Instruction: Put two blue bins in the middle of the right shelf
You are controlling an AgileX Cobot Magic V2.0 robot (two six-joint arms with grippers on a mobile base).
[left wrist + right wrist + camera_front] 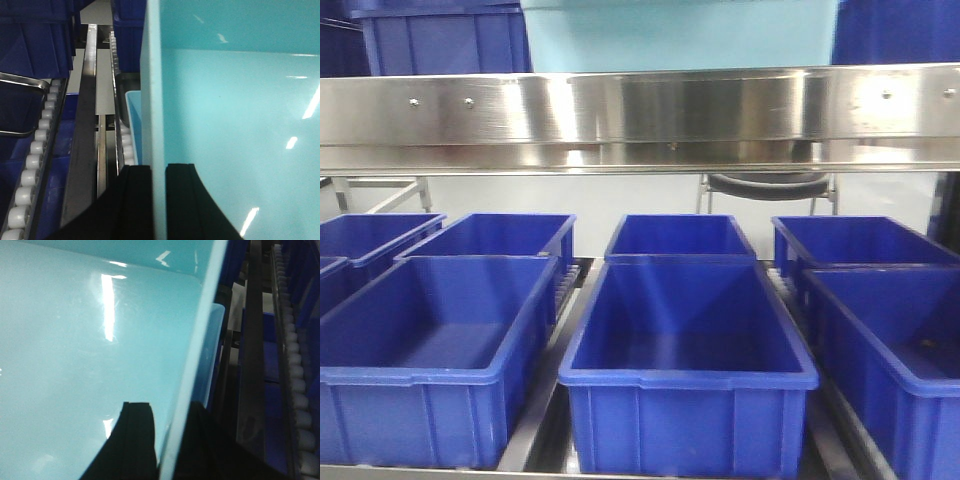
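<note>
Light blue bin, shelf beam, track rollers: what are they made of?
Light blue bin: looks like glossy moulded plastic; sharp light glints on its wall.
Shelf beam: probably brushed stainless steel; streaky mirror-like reflections.
Track rollers: white, dull, likely plastic; blurred, so unsure.

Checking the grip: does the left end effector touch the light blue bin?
Touching. Left wrist view: the left end effector clamps the light blue bin wall.
</note>
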